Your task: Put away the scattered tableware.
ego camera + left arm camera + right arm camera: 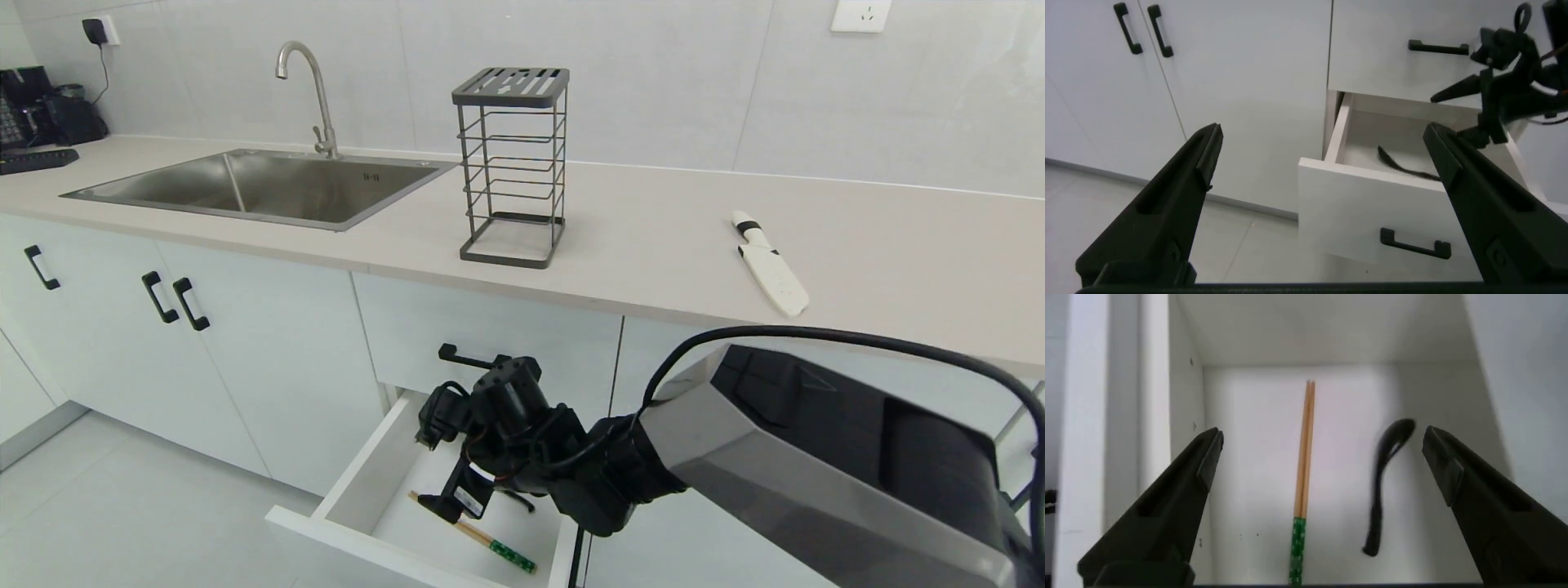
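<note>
While the right gripper [1321, 445] hangs over the open drawer [363, 465], its fingers are spread wide and hold nothing. Under it, on the drawer floor, lie the chopsticks [1306, 474] and a black spoon [1382, 486], side by side but not touching. The left gripper [1323, 135] is out in front of the cupboards [1249, 82], apart from the drawer, and its fingers are spread wide too, with nothing between them. So two things look put away. One thing is not: a white knife [771, 268] lies flat on the counter [653, 237], off to the right and well away from the rack [513, 163]. I think the drawer comes next. A few things could go wrong. The right gripper sits low over the drawer, near its walls, so if it swings sideways before it goes up, it could hit a wall or push the drawer crooked. The drawer sticks out, so an arm going past could bump it. The knife is thin and flat, so the fingers could scrape the counter or slide off it, and then it may spin away or fall off the edge. If it goes in the rack, the slots on top look thin, so a tilted knife could miss and knock the rack over
</note>
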Tool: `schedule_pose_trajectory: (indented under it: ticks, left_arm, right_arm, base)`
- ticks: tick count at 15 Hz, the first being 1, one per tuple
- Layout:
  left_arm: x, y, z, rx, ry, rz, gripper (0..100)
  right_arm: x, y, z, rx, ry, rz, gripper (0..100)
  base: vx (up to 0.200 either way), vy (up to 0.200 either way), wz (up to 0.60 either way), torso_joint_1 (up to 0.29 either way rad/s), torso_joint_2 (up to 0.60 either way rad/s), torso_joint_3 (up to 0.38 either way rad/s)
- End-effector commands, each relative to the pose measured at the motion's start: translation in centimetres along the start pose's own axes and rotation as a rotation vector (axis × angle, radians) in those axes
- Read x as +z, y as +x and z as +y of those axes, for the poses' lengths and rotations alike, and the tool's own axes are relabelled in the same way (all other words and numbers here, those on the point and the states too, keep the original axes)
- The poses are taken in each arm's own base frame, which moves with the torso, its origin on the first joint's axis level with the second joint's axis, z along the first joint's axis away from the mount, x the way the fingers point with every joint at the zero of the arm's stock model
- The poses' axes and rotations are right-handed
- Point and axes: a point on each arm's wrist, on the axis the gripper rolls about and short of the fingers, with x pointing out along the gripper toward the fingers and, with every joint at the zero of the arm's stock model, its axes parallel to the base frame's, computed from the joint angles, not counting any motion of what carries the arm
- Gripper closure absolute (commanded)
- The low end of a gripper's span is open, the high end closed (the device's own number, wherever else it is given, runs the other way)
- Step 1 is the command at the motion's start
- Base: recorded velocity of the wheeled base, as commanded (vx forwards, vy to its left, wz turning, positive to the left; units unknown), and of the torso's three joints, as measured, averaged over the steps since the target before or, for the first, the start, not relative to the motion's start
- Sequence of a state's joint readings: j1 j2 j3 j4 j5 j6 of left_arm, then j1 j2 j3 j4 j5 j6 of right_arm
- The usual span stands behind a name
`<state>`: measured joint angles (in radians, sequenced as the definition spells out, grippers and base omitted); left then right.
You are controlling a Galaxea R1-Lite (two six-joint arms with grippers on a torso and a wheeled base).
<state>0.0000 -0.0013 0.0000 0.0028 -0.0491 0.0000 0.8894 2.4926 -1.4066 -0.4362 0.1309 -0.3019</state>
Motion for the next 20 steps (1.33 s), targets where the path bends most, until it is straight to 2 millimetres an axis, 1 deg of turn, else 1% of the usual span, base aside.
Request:
schedule_pose_trajectory:
  ticks: [1,2,4,5,6,7,8,9,10,11,12,13,14,15,17,20]
  left_arm:
    - [0.0,0.0,0.0,0.0,0.0,0.002,0]
    - [0.0,0.0,0.0,0.0,0.0,0.002,0]
    - [0.0,0.0,0.0,0.0,0.0,0.002,0]
    - [0.0,0.0,0.0,0.0,0.0,0.002,0]
    - [0.0,0.0,0.0,0.0,0.0,0.002,0]
    - [0.0,0.0,0.0,0.0,0.0,0.002,0]
    - [0.0,0.0,0.0,0.0,0.0,0.002,0]
    - [0.0,0.0,0.0,0.0,0.0,0.002,0]
    - [0.0,0.0,0.0,0.0,0.0,0.002,0]
    - [0.0,0.0,0.0,0.0,0.0,0.002,0]
    - [0.0,0.0,0.0,0.0,0.0,0.002,0]
    - [0.0,0.0,0.0,0.0,0.0,0.002,0]
    - [0.0,0.0,0.0,0.0,0.0,0.002,0]
    - [0.0,0.0,0.0,0.0,0.0,0.002,0]
    - [0.0,0.0,0.0,0.0,0.0,0.002,0]
    - [0.0,0.0,0.0,0.0,0.0,0.002,0]
  right_arm:
    - [2.6,-2.2,-0.4,-0.016,-0.031,-0.069,0]
    - [3.5,-3.1,0.2,-0.006,-0.04,-0.089,0]
    - [4.2,-3.9,1.8,0.04,-0.063,-0.105,0]
    - [4.4,-4.3,3.4,0.095,-0.079,-0.109,100]
    - [4.5,-4.5,3.9,0.108,-0.084,-0.109,100]
    - [4.8,-5.5,6.9,0.2,-0.117,-0.114,100]
    - [4.7,-6.1,8.4,0.249,-0.131,-0.108,100]
    - [3.9,-6.4,9.3,0.273,-0.138,-0.082,100]
    - [3.6,-6.5,9.6,0.281,-0.139,-0.07,100]
    - [2.3,-6.6,11.0,0.317,-0.114,-0.021,100]
    - [2.2,-6.7,11.7,0.331,-0.1,-0.01,100]
    - [2.1,-6.7,12.0,0.336,-0.099,-0.006,100]
    - [1.5,-6.6,12.4,0.346,-0.104,0.015,100]
    - [0.4,-6.5,12.6,0.35,-0.102,0.051,100]
    - [-0.8,-6.0,12.8,0.35,-0.1,0.094,100]
    - [-1.8,-5.0,12.8,0.302,-0.1,0.135,100]
  base:
    - [0.0,0.0,0.0,0.0,0.0,0.0]
    - [0.0,0.0,0.0,0.0,0.0,0.0]
    - [0.0,0.0,0.0,0.0,0.0,0.0]
    - [0.0,0.0,0.0,0.0,0.0,0.0]
    - [0.0,0.0,0.0,0.0,0.0,0.0]
    - [0.0,0.0,0.0,0.0,0.0,0.0]
    - [0.0,0.0,0.0,0.0,0.0,0.0]
    - [0.0,0.0,0.0,0.0,0.0,0.0]
    - [0.0,0.0,0.0,0.0,0.0,0.0]
    - [0.0,0.0,0.0,0.0,0.0,0.0]
    - [0.0,0.0,0.0,0.0,0.0,0.0]
    - [0.0,0.0,0.0,0.0,0.0,0.0]
    - [0.0,0.0,0.0,0.0,0.0,0.0]
    - [0.0,0.0,0.0,0.0,0.0,0.0]
    - [0.0,0.0,0.0,0.0,0.0,0.0]
    - [0.0,0.0,0.0,0.0,0.0,0.0]
